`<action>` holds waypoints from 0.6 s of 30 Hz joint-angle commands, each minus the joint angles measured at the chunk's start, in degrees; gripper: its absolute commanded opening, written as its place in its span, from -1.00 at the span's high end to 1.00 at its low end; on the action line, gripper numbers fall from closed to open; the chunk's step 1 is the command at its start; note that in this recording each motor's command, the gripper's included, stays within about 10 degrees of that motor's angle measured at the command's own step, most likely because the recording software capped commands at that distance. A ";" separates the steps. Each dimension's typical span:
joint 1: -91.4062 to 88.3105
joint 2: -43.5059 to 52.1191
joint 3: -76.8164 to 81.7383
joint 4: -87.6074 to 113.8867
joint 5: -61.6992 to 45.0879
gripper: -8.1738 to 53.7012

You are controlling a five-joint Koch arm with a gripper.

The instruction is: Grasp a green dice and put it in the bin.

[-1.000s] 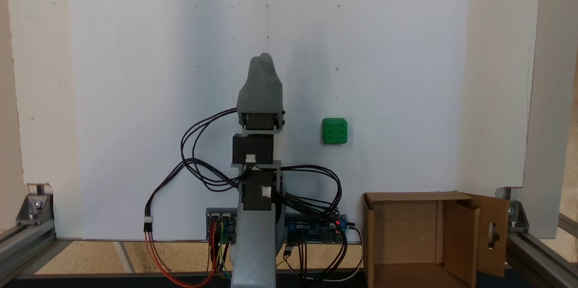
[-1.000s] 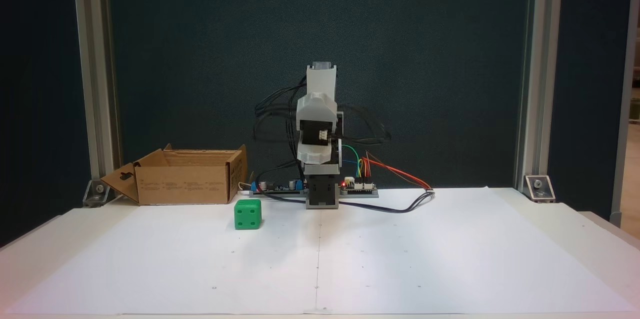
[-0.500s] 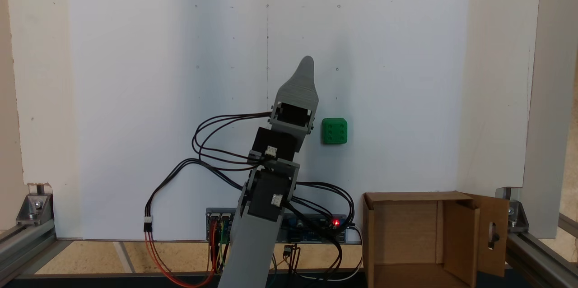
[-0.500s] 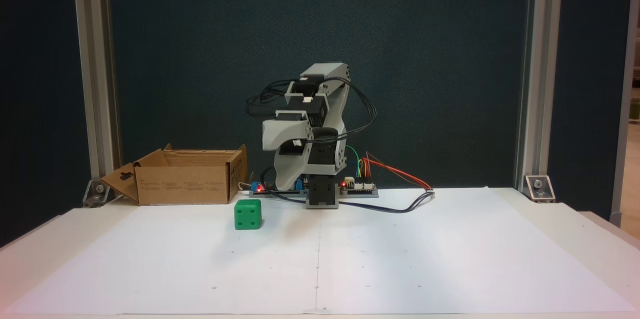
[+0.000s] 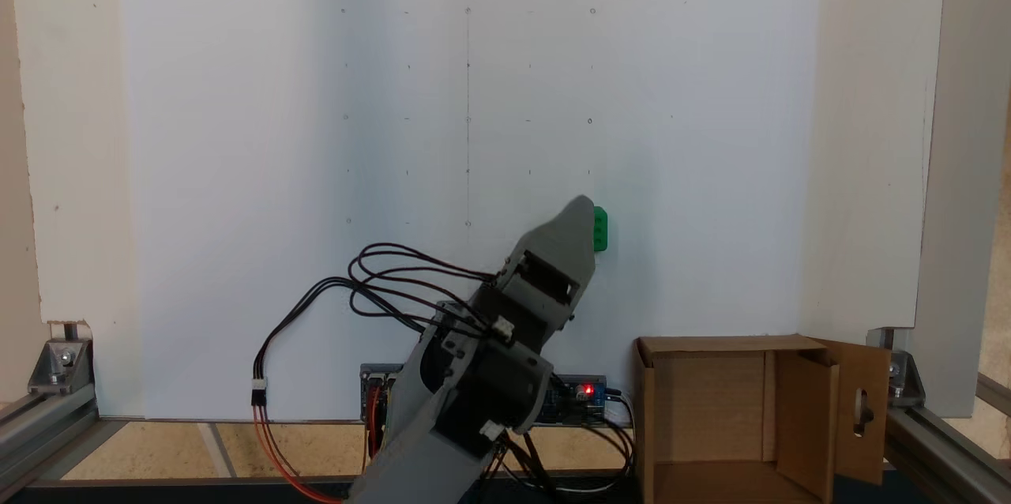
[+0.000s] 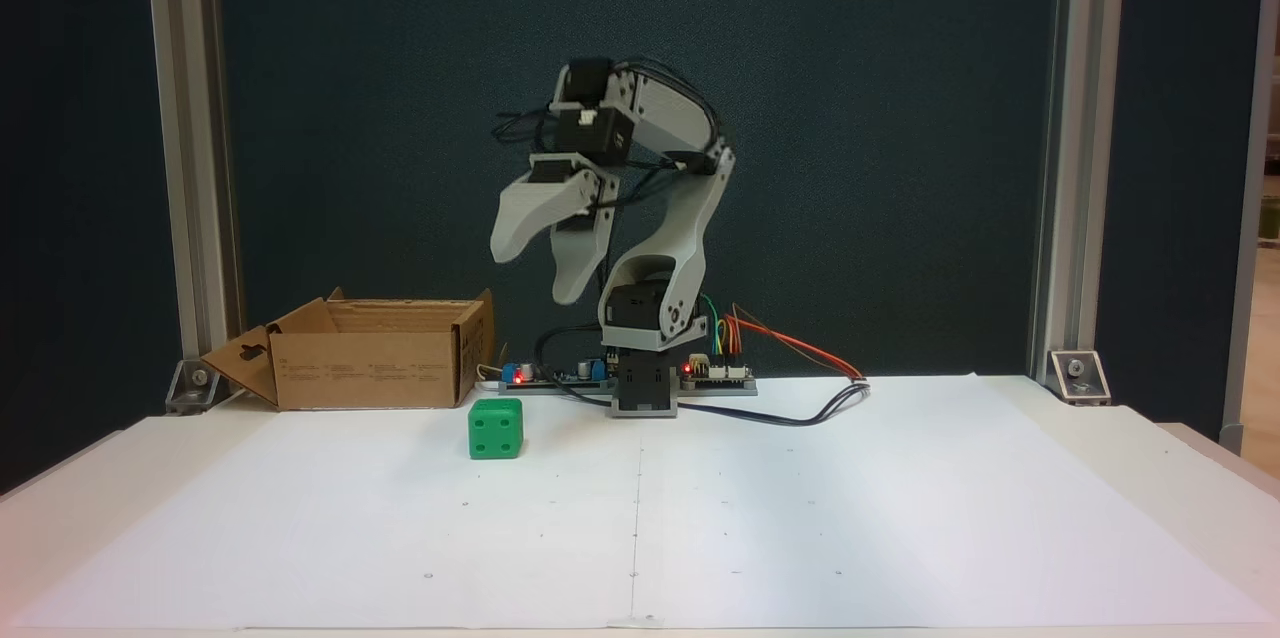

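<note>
Change since earlier frames: the arm was swung from a centred, folded pose toward the green dice (image 6: 496, 429), and the end effector (image 6: 535, 273) was spread apart; the dice and the bin (image 6: 370, 365) were left where they lay.
End effector: seen released in the front fixed view, its two pale tapered jaws parted, nothing held between them, carried high above the worktop (image 6: 800, 518).
Green dice: rested on the white paper, near the bin's right corner in the front fixed view; in the fixed view from above it (image 5: 600, 229) was largely hidden behind the grey end effector (image 5: 583, 212).
Bin: placed at the worktop's far left in the front fixed view, well apart from the end effector, flaps open (image 5: 734, 409).
Risk: the descent could be judged off-centre, so one jaw tip might strike the dice's top or nudge it sideways across the smooth paper.
Risk: the rounded corners and slick plastic could let the cube be squeezed out of a shallow pinch.
Materials: dice of bright, hard plastic with recessed pips; bin of brown corrugated cardboard, one flap with a slot cutout; jaws of matte printed plastic.
</note>
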 commanded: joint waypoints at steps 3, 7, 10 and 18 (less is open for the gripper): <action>5.19 1.32 -7.56 15.45 -9.40 -0.82; 8.79 -2.55 -12.74 26.70 -16.26 -0.82; 10.02 -5.63 -14.77 28.56 -19.42 -0.82; 10.02 -9.49 -15.64 18.11 -28.48 -0.82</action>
